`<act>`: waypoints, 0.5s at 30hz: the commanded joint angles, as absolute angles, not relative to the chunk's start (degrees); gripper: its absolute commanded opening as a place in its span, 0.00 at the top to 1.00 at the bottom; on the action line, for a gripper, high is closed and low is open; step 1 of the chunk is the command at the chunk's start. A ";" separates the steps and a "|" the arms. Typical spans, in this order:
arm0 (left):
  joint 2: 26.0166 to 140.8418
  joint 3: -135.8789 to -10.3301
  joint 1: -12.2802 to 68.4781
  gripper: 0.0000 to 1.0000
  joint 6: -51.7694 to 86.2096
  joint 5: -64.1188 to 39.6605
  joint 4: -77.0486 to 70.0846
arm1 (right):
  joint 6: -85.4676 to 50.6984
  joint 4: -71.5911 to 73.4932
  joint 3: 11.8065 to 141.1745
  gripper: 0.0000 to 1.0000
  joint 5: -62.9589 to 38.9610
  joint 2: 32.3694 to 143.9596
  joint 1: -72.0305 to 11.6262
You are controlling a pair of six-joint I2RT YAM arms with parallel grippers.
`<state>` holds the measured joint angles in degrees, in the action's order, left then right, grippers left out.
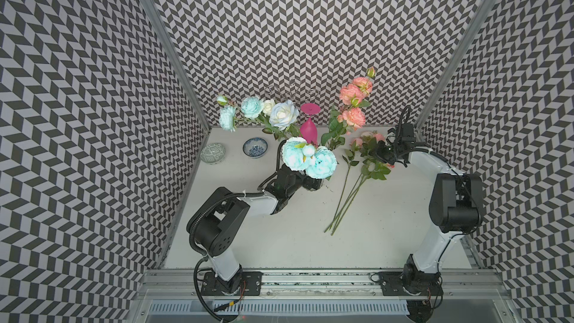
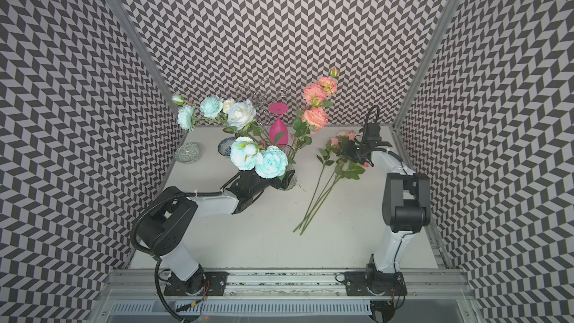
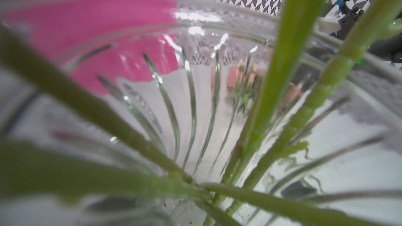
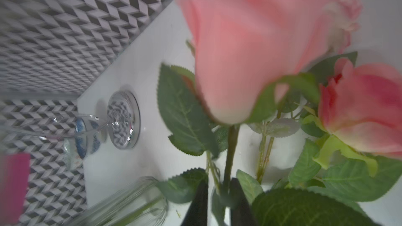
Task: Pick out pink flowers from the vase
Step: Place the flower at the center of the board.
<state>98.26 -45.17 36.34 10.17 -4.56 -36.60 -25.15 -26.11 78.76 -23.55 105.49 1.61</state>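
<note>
Chevron-patterned walls close round your white worktop. Nearest you, the bare stem ends of several pink flowers lie flat on it, right of centre, fanning away toward their heads.

Left of them, your left claw sits against the ribbed clear vase, tucked under two turquoise blooms. It is spread wide. The left wrist view shows the vase's ribbed wall, with green stems crossing at its narrow bottom.

Farther back on the right, your right claw is down among the heads and leaves of the lying flowers. In the right wrist view its fingers stand slightly spread, with one stem between them and a gap beside it. A pink rose head fills the frame just beyond.

Rising from the vase toward the back wall, a coral-pink spray leans right, while a white-cream rose and more turquoise heads lean left. A magenta goblet stands upside down behind the vase. A blue-and-white bowl and a grey-green bowl sit at far left.
</note>
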 commanded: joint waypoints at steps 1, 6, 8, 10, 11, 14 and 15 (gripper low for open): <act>99.86 -44.60 36.82 0.00 11.72 -6.23 -34.77 | -25.21 -21.62 76.94 0.66 -19.56 101.70 0.82; 99.74 -44.53 36.87 0.00 11.70 -6.34 -34.75 | -22.65 -17.54 72.62 0.64 -16.79 92.60 -2.88; 99.59 -44.55 36.91 0.00 11.62 -6.29 -34.69 | -20.55 -13.81 68.53 0.66 -16.18 86.91 -6.03; 99.58 -44.58 36.89 0.00 11.49 -6.33 -34.55 | -17.33 -10.27 64.31 0.66 -15.21 80.78 -10.80; 99.59 -44.66 36.90 0.00 11.51 -6.35 -34.55 | -15.86 -8.70 62.31 0.66 -14.80 78.36 -12.97; 99.75 -44.77 36.87 0.00 11.58 -6.44 -34.59 | -13.93 -2.32 55.53 0.65 -14.54 70.88 -17.94; 99.81 -44.75 36.87 0.00 11.55 -6.49 -34.59 | -14.63 -0.35 53.76 0.63 -14.78 68.67 -18.64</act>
<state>98.45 -45.17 36.34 10.17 -4.86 -37.08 -17.28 -9.32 57.93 -16.32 72.44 -17.47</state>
